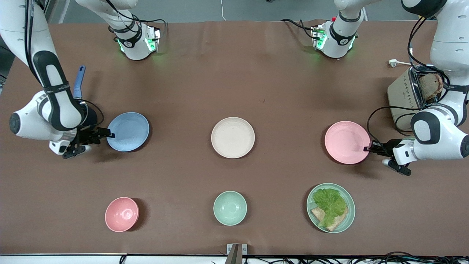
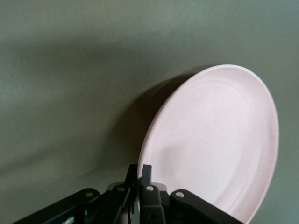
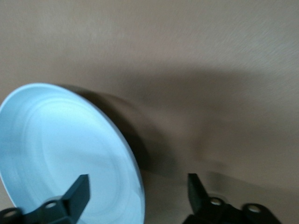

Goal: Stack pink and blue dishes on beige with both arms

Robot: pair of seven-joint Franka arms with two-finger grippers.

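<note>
The pastel blue plate (image 1: 129, 132) lies toward the right arm's end of the table, and the pastel pink plate (image 1: 346, 141) lies toward the left arm's end. Between them sits the bare cream-beige plate (image 1: 233, 137). My right gripper (image 1: 109, 134) is open at the blue plate's outer rim. In the right wrist view, the right gripper (image 3: 138, 179) straddles the rim of the blue plate (image 3: 60, 140), one finger over the dish and one outside it. My left gripper (image 1: 366, 148) is at the pink plate's outer rim. In the left wrist view, the left gripper (image 2: 140, 169) is shut on the rim of the pink plate (image 2: 215, 140).
Nearer the front camera stand a small pink bowl (image 1: 121, 214), a mint-green bowl (image 1: 230, 208) and a mint-green plate (image 1: 351, 209) with lettuce and bread. A toaster (image 1: 403, 93) stands by the left arm. A blue-handled utensil (image 1: 79, 81) lies by the right arm.
</note>
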